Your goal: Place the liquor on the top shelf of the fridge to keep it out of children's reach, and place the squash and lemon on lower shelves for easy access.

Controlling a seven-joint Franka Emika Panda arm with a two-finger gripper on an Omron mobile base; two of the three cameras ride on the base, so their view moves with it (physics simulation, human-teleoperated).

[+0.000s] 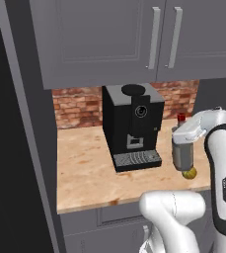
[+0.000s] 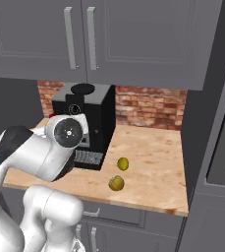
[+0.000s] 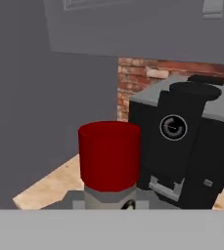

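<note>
Hand view, liquor (image 3: 109, 158) red cap close above gripper (image 3: 128, 205), gripper clamped on it

Flat, even rendered light falls over the scene, with no visible lamp. The wooden counter (image 1: 90, 163) is the brightest surface, pale and slightly washed out. The black coffee machine (image 1: 131, 126) casts only a faint, soft shadow at its base, and its faces show almost no detail. The grey cabinets (image 2: 99, 37) are dim and uniform, without glare. The left edge of the left base view sinks into near black. All 3 pictures are coarse and slightly soft; the red cap (image 3: 109, 155) close to the hand camera has blurred edges.
</note>
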